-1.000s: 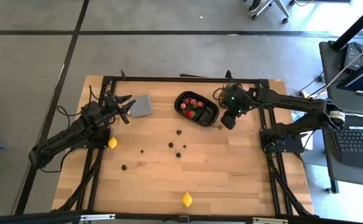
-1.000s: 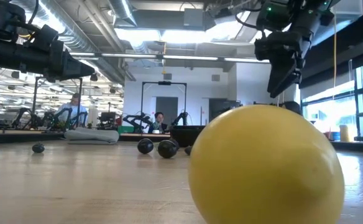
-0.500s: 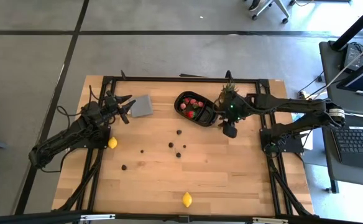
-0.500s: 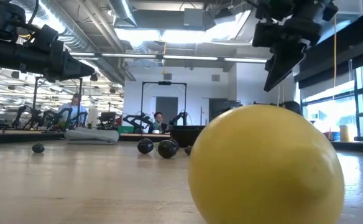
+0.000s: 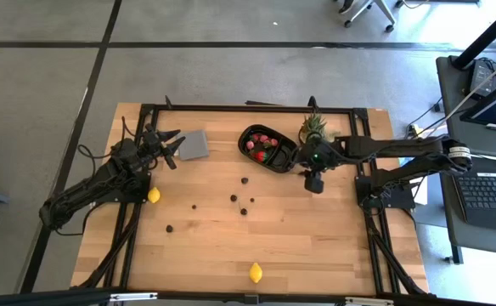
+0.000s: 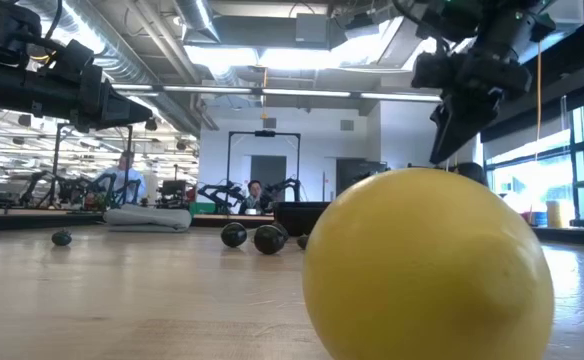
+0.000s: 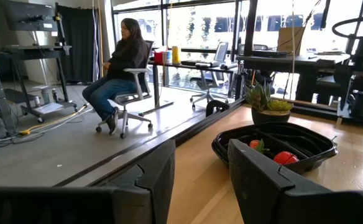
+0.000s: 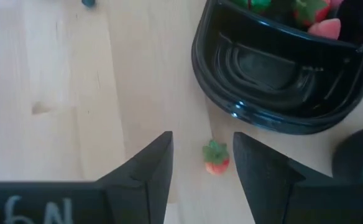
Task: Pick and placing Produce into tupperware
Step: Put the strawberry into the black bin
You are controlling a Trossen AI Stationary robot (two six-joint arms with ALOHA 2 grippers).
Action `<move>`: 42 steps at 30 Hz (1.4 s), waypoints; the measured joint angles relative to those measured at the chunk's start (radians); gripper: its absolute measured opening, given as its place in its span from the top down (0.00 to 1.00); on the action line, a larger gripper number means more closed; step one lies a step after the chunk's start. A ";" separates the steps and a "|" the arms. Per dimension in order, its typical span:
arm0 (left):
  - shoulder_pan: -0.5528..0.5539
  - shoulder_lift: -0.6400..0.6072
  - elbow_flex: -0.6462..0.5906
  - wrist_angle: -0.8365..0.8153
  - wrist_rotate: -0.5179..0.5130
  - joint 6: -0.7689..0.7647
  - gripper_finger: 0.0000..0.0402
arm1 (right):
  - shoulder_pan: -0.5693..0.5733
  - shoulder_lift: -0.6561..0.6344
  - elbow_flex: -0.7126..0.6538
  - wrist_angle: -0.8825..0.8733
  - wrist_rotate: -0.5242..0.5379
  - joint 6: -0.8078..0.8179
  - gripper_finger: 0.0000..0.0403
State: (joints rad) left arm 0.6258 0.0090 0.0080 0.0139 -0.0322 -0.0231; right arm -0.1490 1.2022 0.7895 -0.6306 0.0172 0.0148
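high: overhead | low: table-level | wrists: left forward, right down, sharing tray [image 7: 275,146]

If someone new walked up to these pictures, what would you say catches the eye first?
Probably the black tray at the table's far middle, with red strawberries in one compartment and the other bare. Next, the right gripper hangs open above a lone strawberry lying on the wood just outside the tray. In the low view, a yellow lemon right at the lens fills much of the picture.
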 joint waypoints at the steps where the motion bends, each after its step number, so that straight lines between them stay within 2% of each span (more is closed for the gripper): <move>1: 0.000 0.000 0.000 0.000 0.000 0.000 0.65 | 0.000 0.000 -0.015 0.026 0.000 0.000 0.58; 20: 0.000 0.000 0.000 0.000 0.000 0.000 0.65 | 0.000 0.000 -0.240 0.331 0.043 -0.046 0.58; 36: 0.000 0.000 0.000 0.000 0.000 0.000 0.65 | 0.000 0.002 -0.258 0.371 0.075 -0.048 0.58; 42: 0.000 0.000 0.000 0.000 0.000 0.000 0.65 | 0.000 0.045 -0.258 0.371 0.075 -0.045 0.58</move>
State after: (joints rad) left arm 0.6260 0.0087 0.0082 0.0139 -0.0322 -0.0233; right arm -0.1493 1.2470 0.5312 -0.2596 0.0917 -0.0299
